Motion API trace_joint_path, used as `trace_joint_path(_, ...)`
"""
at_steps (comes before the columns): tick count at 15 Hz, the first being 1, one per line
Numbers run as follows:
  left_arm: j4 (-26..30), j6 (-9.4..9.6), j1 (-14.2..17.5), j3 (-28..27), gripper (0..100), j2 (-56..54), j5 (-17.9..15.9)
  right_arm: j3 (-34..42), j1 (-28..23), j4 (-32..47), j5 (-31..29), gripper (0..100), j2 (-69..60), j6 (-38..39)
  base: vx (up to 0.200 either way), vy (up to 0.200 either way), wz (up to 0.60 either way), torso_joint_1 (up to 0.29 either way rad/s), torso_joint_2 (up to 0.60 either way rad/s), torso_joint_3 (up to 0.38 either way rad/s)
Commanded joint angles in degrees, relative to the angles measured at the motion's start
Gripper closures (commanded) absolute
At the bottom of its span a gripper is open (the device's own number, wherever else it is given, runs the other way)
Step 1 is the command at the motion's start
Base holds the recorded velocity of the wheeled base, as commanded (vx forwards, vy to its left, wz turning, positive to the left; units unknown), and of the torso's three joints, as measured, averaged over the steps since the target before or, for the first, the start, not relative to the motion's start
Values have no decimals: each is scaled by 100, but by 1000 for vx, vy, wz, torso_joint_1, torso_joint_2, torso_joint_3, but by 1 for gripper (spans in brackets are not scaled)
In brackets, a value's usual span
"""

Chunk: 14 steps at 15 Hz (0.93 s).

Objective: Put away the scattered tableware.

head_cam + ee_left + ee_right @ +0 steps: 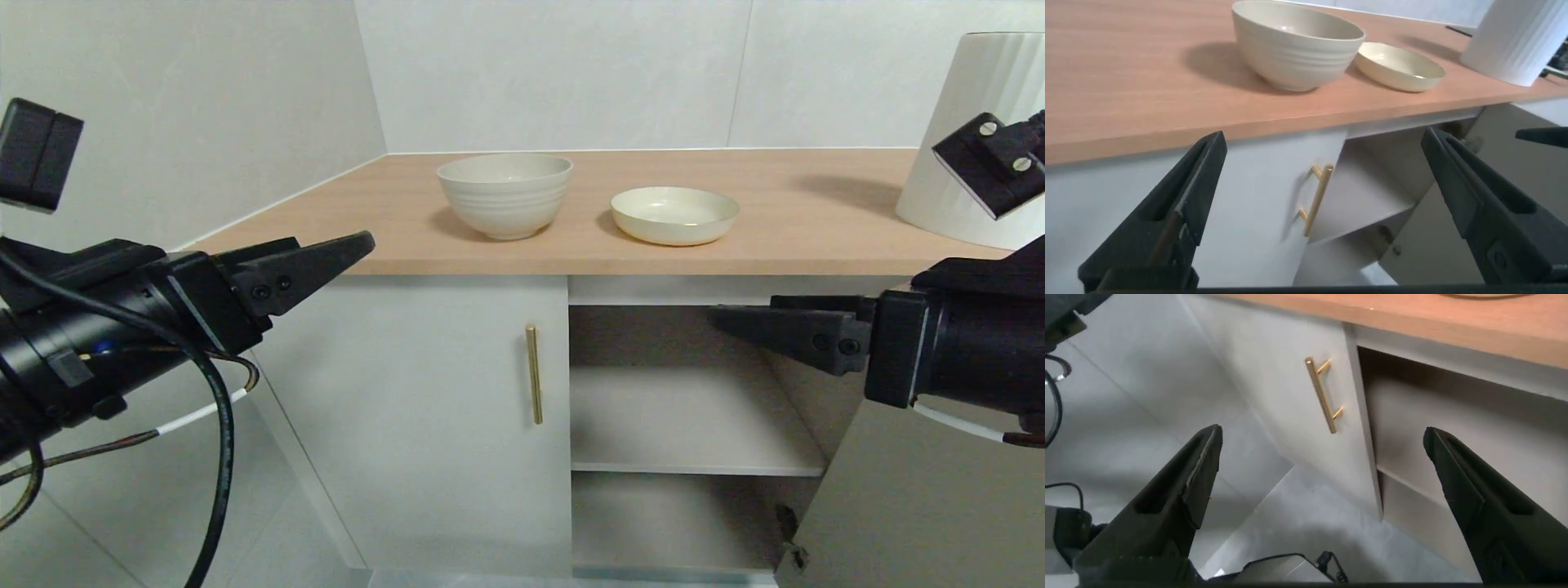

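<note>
Bowl: the deep ribbed bowl (504,196) stands upright on the bench (784,237), towards its left corner.
Dish: the shallow dish (674,214) lies just beside the bowl on its right, apart from it.
Cupboard: the right-hand door (914,506) under the bench hangs open, baring a shelf (694,425), likely so the tableware can go in. The left door (424,408) with its brass handle (533,374) is closed.
Left gripper: the left gripper (335,242) is held at about bench-top height, near the left end of the bench's front edge. Its jaws are spread wide and hold nothing, pointing towards the bowl, probably ready for a rim grasp.
Right gripper: the right gripper (735,318) is level with the open compartment, jaws wide and bare.
Bystander: a white ribbed vessel (971,131) stands at the far right of the bench, well apart from the dish.
Progress: by my reading nothing is put away yet, as both pieces are on the bench.
</note>
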Motion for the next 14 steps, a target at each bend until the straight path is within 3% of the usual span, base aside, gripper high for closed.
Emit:
trace_joint_path(1, -8, -3, -2, -1, 0, 50, -2, 17, 12, -1, -3, 0, -11, 2, 0, 0, 0, 0, 0, 0)
trace_joint_path(5, 1, -3, -2, -71, 0, 296, -28, 52, 3, -28, -3, 0, 41, -7, 0, 0, 0, 68, -234, -254)
trace_joint_path(14, 98, -12, -2, -431, 0, 797, -11, 26, -137, -151, -3, 0, 375, 2, 0, 0, 0, 150, -489, -306)
